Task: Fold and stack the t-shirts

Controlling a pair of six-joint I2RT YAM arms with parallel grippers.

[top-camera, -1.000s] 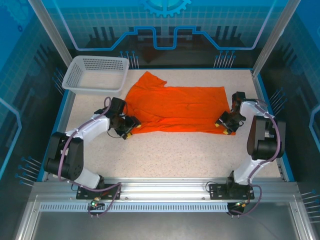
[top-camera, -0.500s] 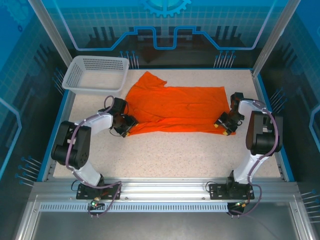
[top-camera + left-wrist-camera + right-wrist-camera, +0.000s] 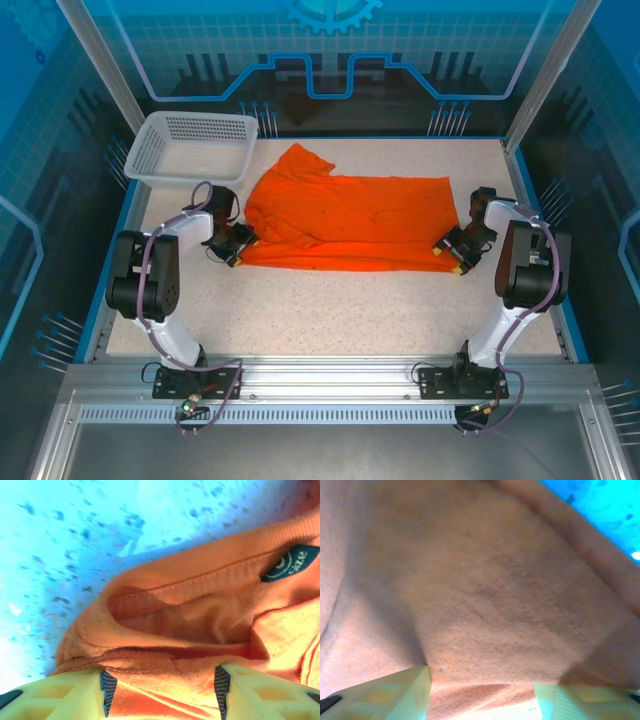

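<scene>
The near half of the counter [image 3: 330,310] is left bare, and free passage is offered there from side to side. The far middle is covered by the orange t-shirt [image 3: 350,220] — lying flat, so it can be crossed from above. The far left corner is blocked by the white mesh basket [image 3: 190,150], set near the shirt. The side strips are taken up by the left arm [image 3: 150,270] and the right arm [image 3: 525,265] — a bare strip is left beyond the shirt at far right.

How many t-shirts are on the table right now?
1: orange t-shirt spread on the table, right of the white basket. Another hidden underneath can't be ruled out.
</scene>
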